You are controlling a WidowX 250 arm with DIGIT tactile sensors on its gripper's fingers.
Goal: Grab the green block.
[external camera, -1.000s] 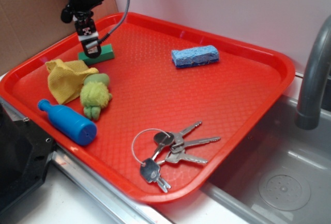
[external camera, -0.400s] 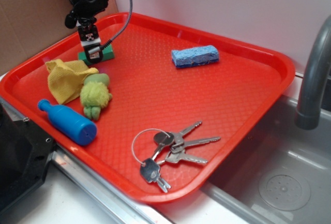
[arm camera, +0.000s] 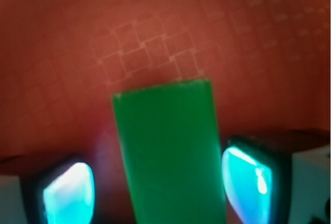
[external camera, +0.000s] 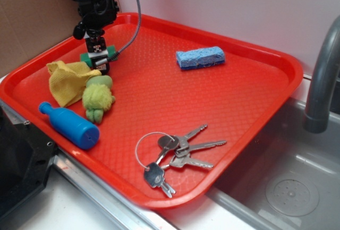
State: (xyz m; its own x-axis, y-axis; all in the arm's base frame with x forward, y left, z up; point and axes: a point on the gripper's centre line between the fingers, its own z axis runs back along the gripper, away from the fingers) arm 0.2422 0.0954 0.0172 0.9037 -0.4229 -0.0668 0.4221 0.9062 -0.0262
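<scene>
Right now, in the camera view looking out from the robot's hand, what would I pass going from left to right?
Left finger pad, glowing turquoise → green block standing between the fingers, a gap showing on each side → right finger pad, also glowing. The red tray lies behind all three.

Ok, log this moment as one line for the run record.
phase: pre-grasp | gripper: open, straddling green block | block: on red tray | contact: none visible

The outside view is bright and sharp, with soft even light and small shadows on the shiny red plastic tray [external camera: 249,108]. The wrist view is dim and blurry, and the flat dark-green block [arm camera: 168,151] looks fuzzy
</scene>
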